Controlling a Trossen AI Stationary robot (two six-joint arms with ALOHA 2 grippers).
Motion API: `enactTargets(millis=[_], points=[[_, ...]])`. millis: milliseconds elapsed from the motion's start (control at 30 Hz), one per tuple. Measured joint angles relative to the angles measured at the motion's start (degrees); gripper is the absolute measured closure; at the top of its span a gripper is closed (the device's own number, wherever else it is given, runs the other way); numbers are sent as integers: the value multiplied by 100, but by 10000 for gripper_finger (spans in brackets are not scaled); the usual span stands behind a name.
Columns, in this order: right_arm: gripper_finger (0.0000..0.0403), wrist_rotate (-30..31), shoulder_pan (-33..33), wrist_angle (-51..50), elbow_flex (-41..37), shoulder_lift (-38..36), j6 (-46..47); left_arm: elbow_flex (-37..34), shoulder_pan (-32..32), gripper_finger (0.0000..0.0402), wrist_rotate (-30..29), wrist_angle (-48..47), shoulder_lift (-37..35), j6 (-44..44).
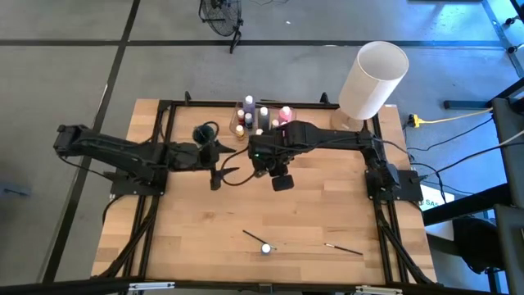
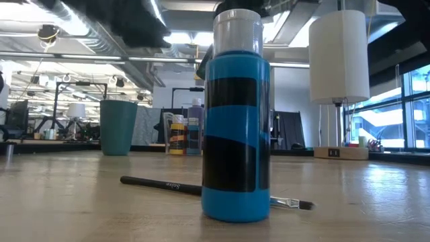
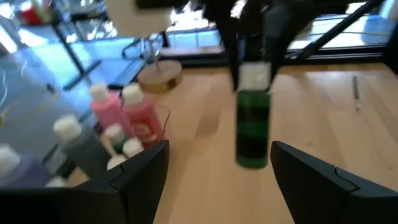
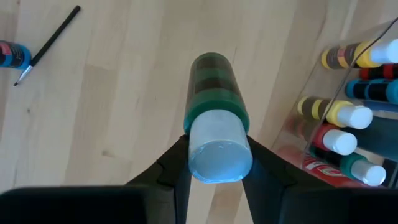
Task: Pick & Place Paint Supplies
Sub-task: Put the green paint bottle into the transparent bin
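Note:
My right gripper [image 4: 216, 163] is shut on a green paint bottle [image 3: 252, 127] with dark bands and a pale cap, above the table's middle [image 1: 270, 168]. My left gripper [image 3: 217, 155] stands open just to the left of it [image 1: 225, 174], its fingers pointing toward the bottle without touching it. A blue paint bottle [image 2: 235, 134] stands upright on its base near the front edge [image 1: 266, 247]. Two thin dark paintbrushes [image 1: 252, 237] [image 1: 344, 248] lie flat beside it. More paint bottles [image 1: 258, 115] stand in a clear container [image 4: 311, 81] at the far edge. My right gripper pinches the green bottle's pale cap [image 4: 217, 146] between its two fingers [image 4: 177, 171], one on each side. The fingers come from above, pointing down. The bottle hangs upright below them, its base [image 3: 252, 163] clear of the table.
A teal cup [image 1: 205, 133] stands at the far left, beside the left arm. A large white cylinder [image 1: 372, 78] stands at the far right corner. Bare wood lies between the grippers and the blue bottle.

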Motion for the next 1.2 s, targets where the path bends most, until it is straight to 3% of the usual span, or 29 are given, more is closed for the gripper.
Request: enactTargets(millis=[333, 533, 1000, 1200], points=[[290, -1, 35, 270, -1, -4, 8, 43, -172, 125, 100, 362, 370, 476], [290, -15, 104, 460, -2, -4, -26, 43, -172, 125, -51, 1185, 914, 942], [290, -15, 126, 762, -2, -5, 36, 117, 114, 125, 996, 1566, 1491, 784], [290, -15, 125, 818, -2, -7, 35, 119, 273, 126, 1134, 1531, 1539, 638]])
